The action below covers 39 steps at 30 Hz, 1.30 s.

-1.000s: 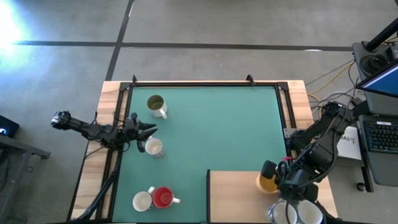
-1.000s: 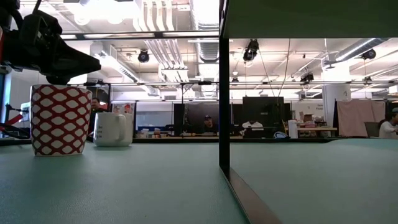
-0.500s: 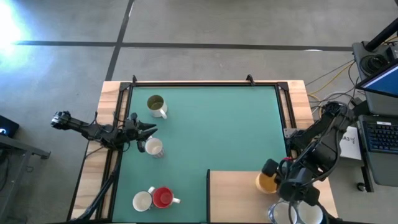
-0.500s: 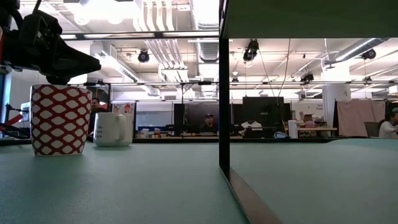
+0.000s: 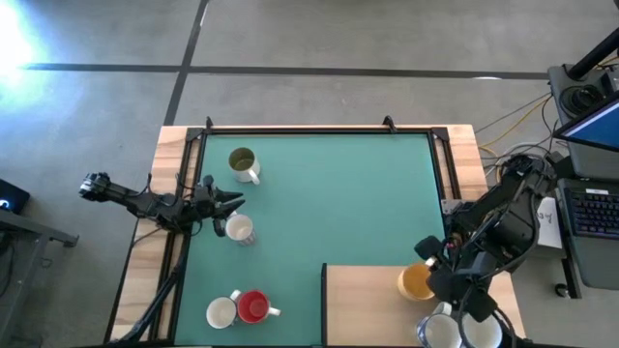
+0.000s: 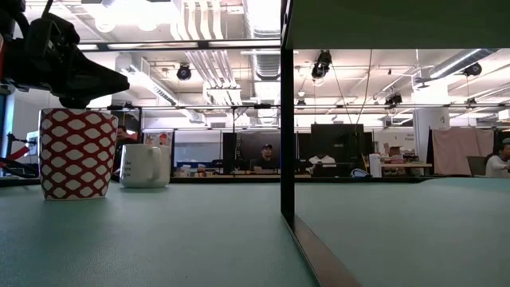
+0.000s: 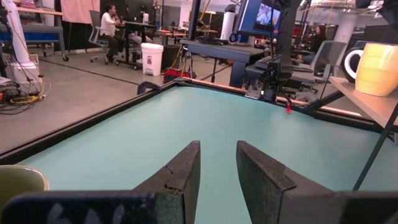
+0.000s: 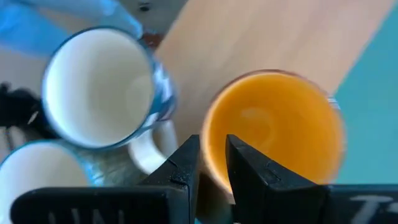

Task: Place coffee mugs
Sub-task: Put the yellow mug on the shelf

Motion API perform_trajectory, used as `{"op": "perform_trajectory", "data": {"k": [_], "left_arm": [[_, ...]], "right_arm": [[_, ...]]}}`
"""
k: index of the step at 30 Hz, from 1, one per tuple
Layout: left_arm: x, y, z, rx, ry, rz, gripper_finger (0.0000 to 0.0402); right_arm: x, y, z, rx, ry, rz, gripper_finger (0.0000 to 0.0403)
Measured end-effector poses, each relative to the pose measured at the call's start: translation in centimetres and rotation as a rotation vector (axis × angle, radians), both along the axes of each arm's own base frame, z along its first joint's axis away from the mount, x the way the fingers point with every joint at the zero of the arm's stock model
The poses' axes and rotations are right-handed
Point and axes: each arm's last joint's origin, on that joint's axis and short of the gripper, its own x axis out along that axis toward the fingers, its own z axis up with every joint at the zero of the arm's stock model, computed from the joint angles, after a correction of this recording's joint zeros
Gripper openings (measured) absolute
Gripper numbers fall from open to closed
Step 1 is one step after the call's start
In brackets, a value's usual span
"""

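Step in hand, by the look of it: moving above the orange mug (image 5: 415,282), upright on the raised wooden shelf (image 5: 368,302) at the near right corner of the desk (image 5: 329,193). Seen there with the right gripper (image 8: 212,167) directly over it, fingers (image 8: 185,168) drawn close together across the near wall of the mug, above the rim and rising. Mug not lifted.

Crowded just behind it, nearer and further right, by 2 more mugs with white insides (image 8: 99,87), almost touching the orange one.

Next move, as a judgement: move the right gripper away, leaving the orange mug on the shelf.

Already standing on the mat on the left side: a white mug with olive inside (image 5: 242,162) far back, a white mug (image 5: 239,229) in the middle, then a second white mug (image 5: 221,312) touching a red mug (image 5: 253,306) at the near edge.

Waiting at the left edge, just beside the middle white mug: the left gripper (image 7: 217,165), fingers slightly apart, holding nothing.

Underneath: teal mat in a dark frame, pale wood at both sides. Beyond: grey floor, a keyboard (image 5: 590,208) at the right, an open office with people seated at distant workstations.
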Motion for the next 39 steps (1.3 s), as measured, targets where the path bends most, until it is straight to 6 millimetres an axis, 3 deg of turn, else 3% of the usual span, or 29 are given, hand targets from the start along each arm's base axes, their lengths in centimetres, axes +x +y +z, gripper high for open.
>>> {"op": "perform_trajectory", "data": {"k": [7, 13, 24, 39], "left_arm": [[0.0, 0.0, 0.0, 0.000, 0.000, 0.000, 0.0087], [0.0, 0.0, 0.0, 0.000, 0.000, 0.000, 0.0087], [0.0, 0.0, 0.0, 0.000, 0.000, -0.001, 0.0087], [0.0, 0.0, 0.0, 0.000, 0.000, 0.000, 0.0087]], "right_arm": [[0.0, -0.9, -0.1, -0.105, -0.054, -0.258, 0.0060], [0.1, -1.6, -0.3, -0.122, -0.015, -0.402, 0.0089], [1.6, -1.4, -1.9, -0.169, 0.029, -0.513, 0.0148], [2.7, -2.0, -2.7, -0.197, 0.056, -0.530, 0.0137]]}}
